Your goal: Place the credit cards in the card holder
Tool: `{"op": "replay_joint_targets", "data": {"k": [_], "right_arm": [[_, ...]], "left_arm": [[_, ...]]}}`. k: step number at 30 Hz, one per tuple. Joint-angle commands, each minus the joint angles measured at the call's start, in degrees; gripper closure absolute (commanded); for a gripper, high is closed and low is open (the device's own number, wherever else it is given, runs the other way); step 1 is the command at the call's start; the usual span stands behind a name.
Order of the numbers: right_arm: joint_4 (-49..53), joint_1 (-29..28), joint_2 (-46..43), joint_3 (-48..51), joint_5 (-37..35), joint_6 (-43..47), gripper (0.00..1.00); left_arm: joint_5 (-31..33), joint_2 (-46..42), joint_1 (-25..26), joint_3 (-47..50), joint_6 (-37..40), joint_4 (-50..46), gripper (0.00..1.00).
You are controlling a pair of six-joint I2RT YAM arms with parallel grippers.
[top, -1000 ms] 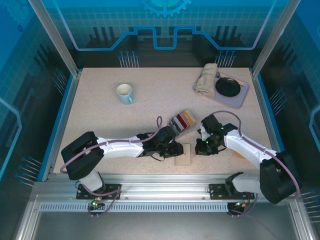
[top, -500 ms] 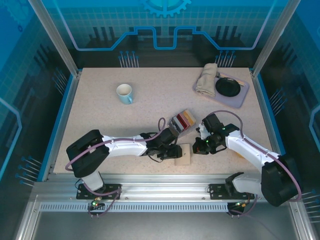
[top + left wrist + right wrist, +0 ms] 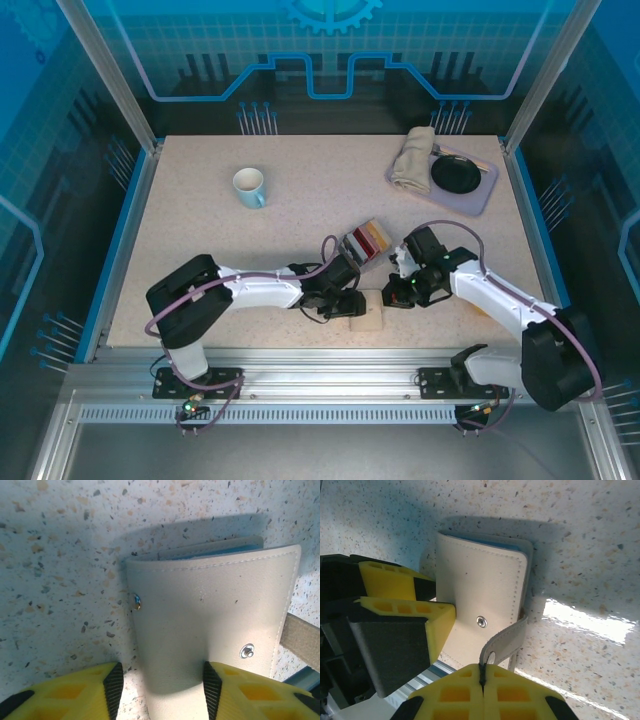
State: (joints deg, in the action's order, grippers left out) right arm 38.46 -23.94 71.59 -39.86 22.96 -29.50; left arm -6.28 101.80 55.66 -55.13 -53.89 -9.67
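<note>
Left claw (image 3: 163, 685): released, jaws part open and straddling the left edge of the card holder (image 3: 210, 605). One pad was over the holder's face. On the other side a strip of table (image 3: 250, 260) showed between pad and holder.

Right claw (image 3: 482, 672): clenched on the card holder, pinching its unsnapped strap (image 3: 506, 639) between the closed fingers.

Holder lay flat, folded, at lower centre of the overhead view, just beside the table's near edge. Both claws were crowded around it. Bare tabletop lay left of it and up-frame.

A blue edge showed inside the fold; could not tell what it was.

Credit cards (image 3: 365, 240) stood in a clear container just above the holder, outside it.

Mug (image 3: 248, 187) stood upper left. Tray (image 3: 470, 195) at upper right held a folded cloth (image 3: 413, 160) and a dark dish (image 3: 456, 174).
</note>
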Motion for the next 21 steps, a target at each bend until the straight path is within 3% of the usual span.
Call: {"op": "replay_joint_targets", "data": {"k": [1,21], "right_arm": [[-1.8,0.5,1.5,-0.3,3.0,0.3,1.00],[-3.1,-3.1,11.2,-3.2,3.6,1.2,1.00]], "left_arm": [[-1.2,2.7,0.1,-0.9,0.4,2.3,0.55],[-1.3,2.5,0.1,0.3,-0.9,4.4,0.64]]}}
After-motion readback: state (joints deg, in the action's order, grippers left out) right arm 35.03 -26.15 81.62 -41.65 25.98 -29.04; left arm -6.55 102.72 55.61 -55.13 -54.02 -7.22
